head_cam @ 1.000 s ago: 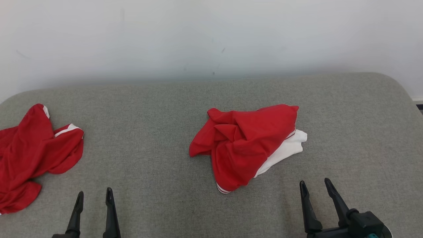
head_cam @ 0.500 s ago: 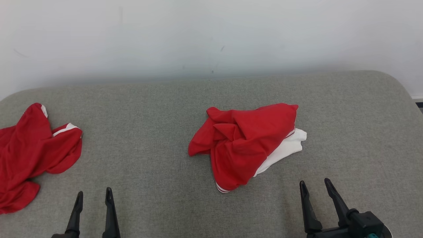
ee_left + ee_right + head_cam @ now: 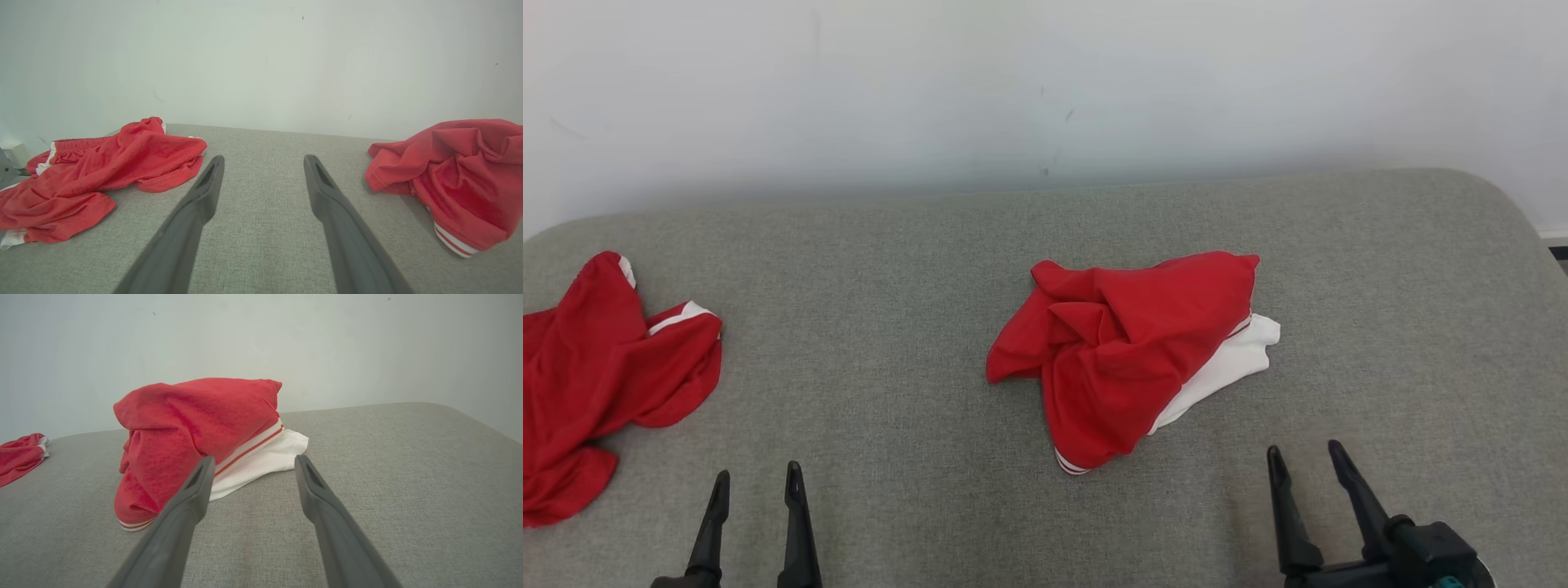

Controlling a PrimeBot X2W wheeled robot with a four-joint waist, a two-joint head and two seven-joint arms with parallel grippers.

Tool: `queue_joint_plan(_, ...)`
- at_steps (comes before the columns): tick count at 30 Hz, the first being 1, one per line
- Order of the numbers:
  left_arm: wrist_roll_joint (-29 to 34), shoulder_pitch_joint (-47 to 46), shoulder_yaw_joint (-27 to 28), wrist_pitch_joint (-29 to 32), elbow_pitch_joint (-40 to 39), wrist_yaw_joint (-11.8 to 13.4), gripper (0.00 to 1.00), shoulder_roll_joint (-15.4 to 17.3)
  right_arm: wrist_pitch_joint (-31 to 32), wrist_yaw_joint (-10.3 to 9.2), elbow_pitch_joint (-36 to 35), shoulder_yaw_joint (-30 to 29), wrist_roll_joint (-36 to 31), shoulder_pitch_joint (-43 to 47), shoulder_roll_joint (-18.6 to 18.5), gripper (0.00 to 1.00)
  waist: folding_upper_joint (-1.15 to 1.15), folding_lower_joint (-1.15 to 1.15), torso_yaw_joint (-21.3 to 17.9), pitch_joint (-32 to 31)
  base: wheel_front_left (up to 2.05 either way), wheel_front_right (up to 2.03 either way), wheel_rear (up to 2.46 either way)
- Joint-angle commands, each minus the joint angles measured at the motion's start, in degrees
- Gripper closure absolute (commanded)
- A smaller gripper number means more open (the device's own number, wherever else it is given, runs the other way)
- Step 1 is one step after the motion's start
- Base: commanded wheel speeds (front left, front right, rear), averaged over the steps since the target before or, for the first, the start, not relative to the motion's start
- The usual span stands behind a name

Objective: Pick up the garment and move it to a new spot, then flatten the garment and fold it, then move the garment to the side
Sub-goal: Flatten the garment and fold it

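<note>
A crumpled red and white garment (image 3: 1131, 353) lies in a heap near the middle of the grey padded surface (image 3: 890, 327); it also shows in the left wrist view (image 3: 457, 179) and the right wrist view (image 3: 196, 433). My left gripper (image 3: 756, 482) stands open at the lower left, well short of the heap, with nothing between its fingers (image 3: 204, 200). Lower right, my right gripper (image 3: 1305, 459) is open too, just in front and to the right of the garment, holding nothing (image 3: 253, 463).
A second red garment with white trim (image 3: 596, 376) is spread at the surface's left edge, seen also in the left wrist view (image 3: 102, 175). A pale wall (image 3: 1045, 90) stands behind. The surface's rounded right corner (image 3: 1494, 196) is near the right side.
The whole head picture has shifted slightly, so the camera moved a little. Both garments lie as before and both grippers remain open in place.
</note>
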Motion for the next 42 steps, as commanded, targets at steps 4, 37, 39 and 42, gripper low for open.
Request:
queue_joint_plan(4, 0.02, -0.27, -0.39, -0.18, -0.3, -0.12, 0.0, -0.1, -0.06, 0.2, 0.3, -1.21, 0.35, -0.91, 0.02, 0.0, 0.0, 0.0, 0.55, 0.4, 0.0, 0.0, 0.0)
queue_joint_plan(37, -1.02, -8.96, -4.72, -0.18, 1.54, -1.4, 0.0, -0.08, 0.02, 0.19, 39.74, -19.03, -13.12, -31.39, -1.64, 0.0, 0.0, 0.0, 8.3, 9.96, 0.0, 0.0, 0.0)
queue_joint_plan(39, -0.99, -9.11, -5.02, -0.18, 1.71, -1.52, 0.0, -0.08, 0.01, 0.2, 42.32, -18.88, -13.05, -32.4, -1.46, 0.0, 0.0, 0.0, 8.53, 10.06, 0.0, 0.0, 0.0)
queue_joint_plan(42, -1.02, -9.47, -5.37, -0.18, 1.91, -1.69, 0.0, -0.08, 0.1, 0.2, 44.99, -18.12, -12.73, -33.91, -1.56, 0.67, 0.0, 0.0, 8.81, 10.1, 0.0, 0.0, 0.0)
